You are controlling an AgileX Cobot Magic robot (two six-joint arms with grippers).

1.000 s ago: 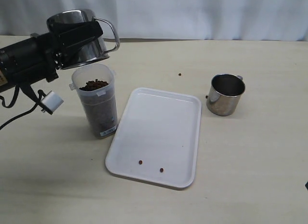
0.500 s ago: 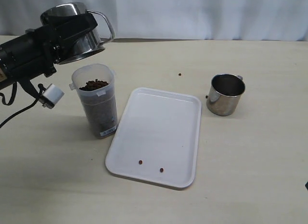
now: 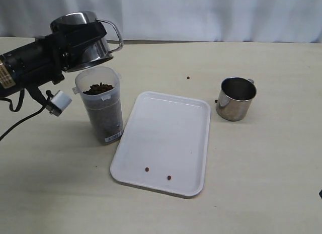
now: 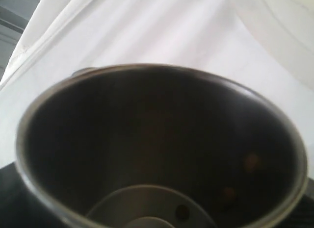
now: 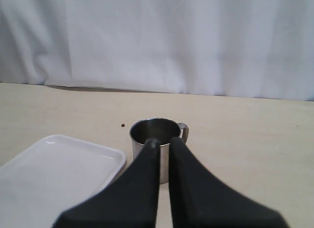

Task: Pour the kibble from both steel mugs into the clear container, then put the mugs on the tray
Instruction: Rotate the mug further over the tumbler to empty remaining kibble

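Exterior view: my left claw (image 3: 80, 37) is at the upper left of the frame, clamped around a steel mug (image 3: 96, 52). I have the mug tilted, handle toward the right, just above the clear container (image 3: 103, 115). The container stands upright on the surface (image 3: 271, 168), left of centre, holding kibble (image 3: 98, 87) almost to the rim. The tray (image 3: 168, 128) lies at centre, just beside the container, with two pellets (image 3: 146, 169) near its lower edge. The other steel mug (image 3: 235, 99) is upright at right, apart from the tray. One stray pellet (image 3: 188, 77) lies above the tray.

Left wrist view: the mug's inside fills the frame, with a few pellets stuck in it.

Right wrist view: my right claw (image 5: 164, 144) is pressed together and holds nothing. The other mug is just behind its tips, with the tray corner at lower left.
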